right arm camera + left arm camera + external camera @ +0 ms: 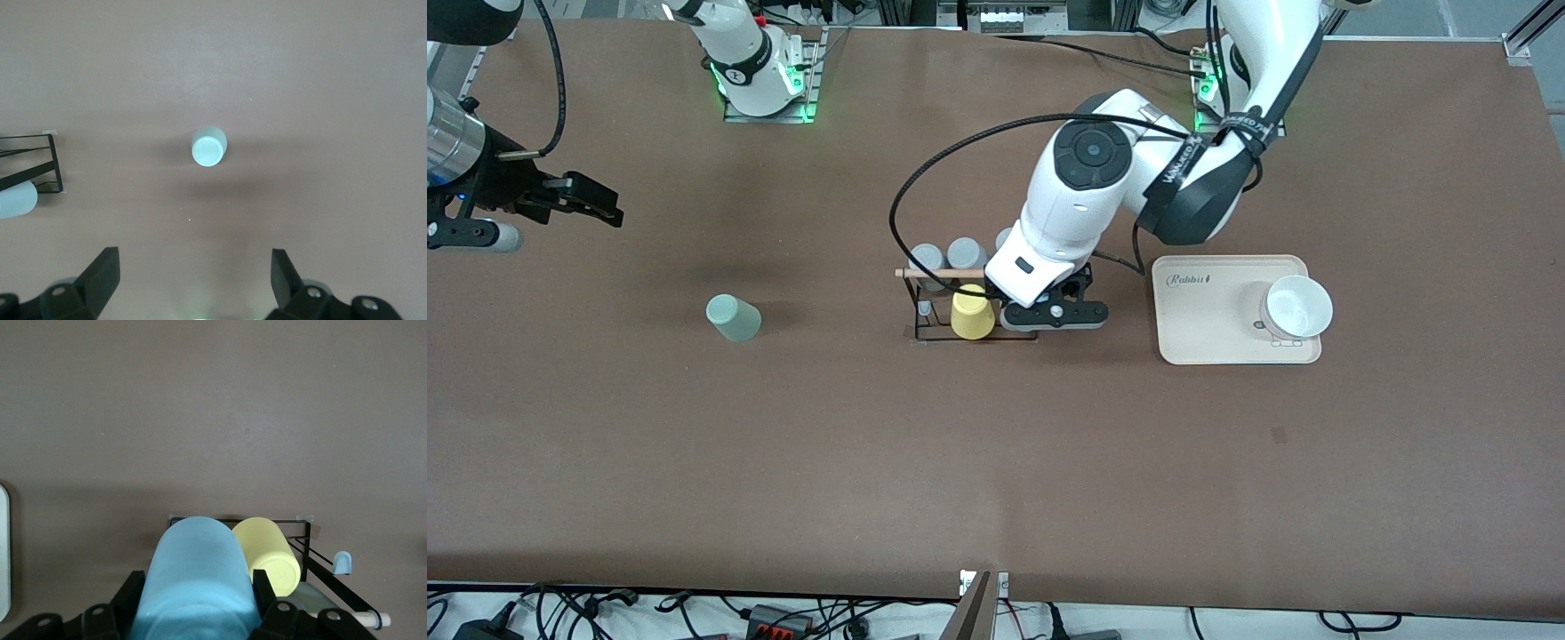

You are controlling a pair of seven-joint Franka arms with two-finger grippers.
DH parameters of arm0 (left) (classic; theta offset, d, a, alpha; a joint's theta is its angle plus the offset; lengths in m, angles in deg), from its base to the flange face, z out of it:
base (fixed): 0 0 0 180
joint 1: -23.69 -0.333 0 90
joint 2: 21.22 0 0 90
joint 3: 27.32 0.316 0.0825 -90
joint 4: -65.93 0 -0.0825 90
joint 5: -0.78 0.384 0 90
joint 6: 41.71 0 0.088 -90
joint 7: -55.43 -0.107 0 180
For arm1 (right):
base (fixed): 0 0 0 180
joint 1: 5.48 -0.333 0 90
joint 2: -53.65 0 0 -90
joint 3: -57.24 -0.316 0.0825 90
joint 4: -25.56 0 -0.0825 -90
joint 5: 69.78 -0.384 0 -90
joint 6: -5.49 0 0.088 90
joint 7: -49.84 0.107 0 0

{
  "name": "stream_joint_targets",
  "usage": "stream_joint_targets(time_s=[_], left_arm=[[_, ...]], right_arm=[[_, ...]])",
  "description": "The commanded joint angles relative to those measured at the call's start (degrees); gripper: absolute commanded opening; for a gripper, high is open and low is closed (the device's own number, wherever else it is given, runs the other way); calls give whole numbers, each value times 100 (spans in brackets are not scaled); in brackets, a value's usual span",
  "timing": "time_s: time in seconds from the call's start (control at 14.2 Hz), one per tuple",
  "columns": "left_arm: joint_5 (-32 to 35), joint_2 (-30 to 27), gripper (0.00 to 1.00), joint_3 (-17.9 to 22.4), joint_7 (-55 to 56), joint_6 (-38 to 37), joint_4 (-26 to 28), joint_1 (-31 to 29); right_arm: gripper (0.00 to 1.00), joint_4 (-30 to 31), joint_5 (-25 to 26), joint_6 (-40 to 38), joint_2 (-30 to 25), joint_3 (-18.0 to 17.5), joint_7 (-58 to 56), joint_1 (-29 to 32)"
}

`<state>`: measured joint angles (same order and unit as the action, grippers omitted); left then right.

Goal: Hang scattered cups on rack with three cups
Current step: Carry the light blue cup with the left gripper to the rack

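Mint-green is the colour of the cup (pixel 733 318) seen standing alone on the brown surface (pixel 996 462) at centre-left of the front view, well apart from the rack (pixel 951 302) at centre frame. The right pincer (pixel 578 200), at the upper left edge of that frame, is the nearer one to it. The left pincer (pixel 1055 313) is held at the rack, just beside the yellow cup (pixel 971 315).

In the left wrist view, a light blue cup (pixel 197 583) is gripped between the fingers (pixel 263 590), its long axis running away from the camera, alongside the yellow cup (pixel 268 553).

In the right wrist view, the released pincer (pixel 193 273) is spread wide; the mint cup (pixel 209 147) lies ahead of it, upright, at frame centre.
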<state>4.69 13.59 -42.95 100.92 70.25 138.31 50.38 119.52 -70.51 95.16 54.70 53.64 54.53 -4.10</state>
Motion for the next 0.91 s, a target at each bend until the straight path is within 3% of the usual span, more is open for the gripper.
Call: stream_joint_targets(time_s=[0.0, 0.14, 0.49, 0.7, 0.84], left_arm=[[180, 184, 29, 50, 74, 168, 30, 248], [548, 193, 29, 25, 82, 168, 179, 267], [611, 184, 29, 16, -32, 247, 382, 267], [611, 114, 29, 7, -41, 957, 951, 223], [620, 70, 29, -2, -102, 1021, 1137, 223]], right_arm=[[100, -114, 47, -99, 36, -44, 75, 38], [100, -114, 39, -90, 36, -44, 75, 38], [100, -114, 38, -99, 45, -44, 67, 47], [100, -123, 38, -90, 36, -44, 14, 38], [100, -123, 38, -90, 71, -44, -21, 38]])
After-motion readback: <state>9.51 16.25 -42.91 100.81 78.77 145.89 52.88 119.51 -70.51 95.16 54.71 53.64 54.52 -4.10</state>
